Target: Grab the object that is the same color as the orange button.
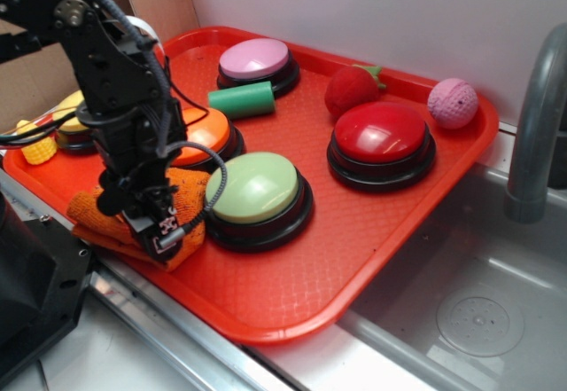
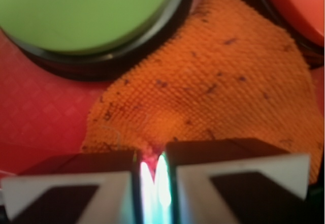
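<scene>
We have the gripper [image 1: 158, 222] down on the orange cloth [image 1: 97, 218], which lies at the near left corner of the red tray [image 1: 381, 222], tucked between the green button [image 1: 257, 189] and the orange button [image 1: 202, 129] and touching the green one's black base. In the wrist view the jaws stand almost pressed together, only a thin bright slit left between them, and a small pucker of the cloth [image 2: 203, 97] runs up into that slit, so we judge that they are pinching a fold of the fabric. The choice of target looks right to us: the cloth matches the orange dome, not the red button [image 1: 381, 134] or the pink one [image 1: 255, 58]. What seems done, then, is the reach and the closing. What is left is the lift: the cloth lies bunched on the tray, folded over in layers, and nothing shows it raised. Whether the pinch holds enough fabric we cannot tell.
</scene>
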